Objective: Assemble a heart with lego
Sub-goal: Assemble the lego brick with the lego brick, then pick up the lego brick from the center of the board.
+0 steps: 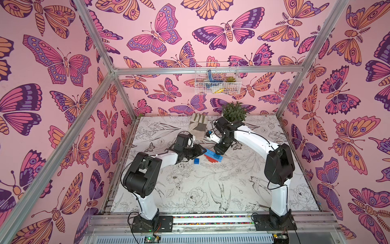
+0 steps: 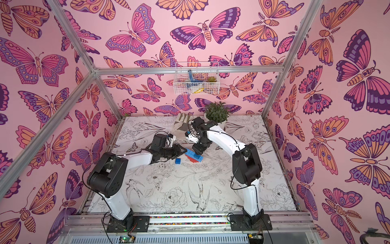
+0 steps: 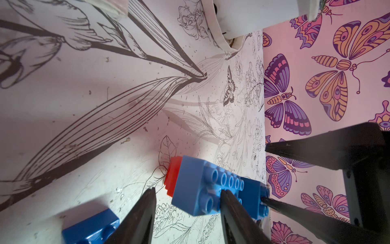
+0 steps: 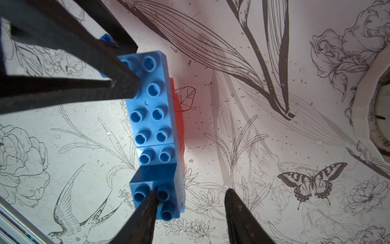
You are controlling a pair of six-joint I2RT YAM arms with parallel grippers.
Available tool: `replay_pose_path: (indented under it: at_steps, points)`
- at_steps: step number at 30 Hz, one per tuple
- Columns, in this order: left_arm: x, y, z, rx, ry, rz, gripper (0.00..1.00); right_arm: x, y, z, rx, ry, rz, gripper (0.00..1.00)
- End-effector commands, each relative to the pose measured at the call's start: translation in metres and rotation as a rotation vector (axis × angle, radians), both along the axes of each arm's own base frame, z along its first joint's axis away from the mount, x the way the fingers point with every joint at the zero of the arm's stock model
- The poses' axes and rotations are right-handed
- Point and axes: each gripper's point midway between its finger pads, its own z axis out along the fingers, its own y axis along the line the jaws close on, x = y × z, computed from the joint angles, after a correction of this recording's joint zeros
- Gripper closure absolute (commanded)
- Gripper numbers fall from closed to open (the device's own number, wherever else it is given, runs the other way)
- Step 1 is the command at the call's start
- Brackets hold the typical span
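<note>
Table [image 1: 200,186] w/ b&w floral print, carrying four things.
Red & blue heart [image 1: 213,156] is resting approx mid-table, twd the back; a loose blue lego brick [image 1: 196,161] is sitting just beside it on the left-arm side, small gap btwn them. A glove [image 1: 198,124] is lying further back, and a potted plant [image 1: 233,112] is standing upright at the back edge, near the glove.

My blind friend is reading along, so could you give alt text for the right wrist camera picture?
A half-built lego heart, blue studded bricks with red showing alongside, lies on a flower-printed table. The right claw hangs open, one tip over a raised blue brick at one end; the left claw reaches over the other end.
</note>
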Motion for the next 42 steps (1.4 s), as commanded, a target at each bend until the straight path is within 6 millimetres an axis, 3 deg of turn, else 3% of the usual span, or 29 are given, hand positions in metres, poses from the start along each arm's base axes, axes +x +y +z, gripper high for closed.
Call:
replay_pose_path:
  at_steps: [1, 18, 25, 33, 38, 42]
  points:
    - [-0.002, 0.006, 0.001, 0.036, 0.008, 0.012, 0.45, -0.002, -0.004, -0.012, -0.03, 0.045, -0.001, 0.45]
    - [0.002, 0.009, 0.024, 0.035, -0.035, 0.026, 0.42, 0.002, 0.007, 0.013, 0.047, 0.007, -0.016, 0.44]
    - [-0.003, 0.02, 0.036, 0.069, -0.068, 0.052, 0.39, 0.006, 0.009, 0.032, 0.097, -0.038, -0.077, 0.4]
    - [-0.024, 0.049, 0.027, 0.215, -0.051, 0.099, 0.36, 0.003, -0.006, 0.052, 0.151, -0.096, -0.245, 0.37]
    - [-0.042, 0.067, 0.014, 0.379, -0.03, 0.108, 0.34, -0.015, -0.02, 0.06, 0.213, -0.122, -0.351, 0.33]
    - [-0.054, 0.069, 0.007, 0.486, -0.033, 0.081, 0.33, -0.027, -0.03, 0.063, 0.27, -0.139, -0.423, 0.31]
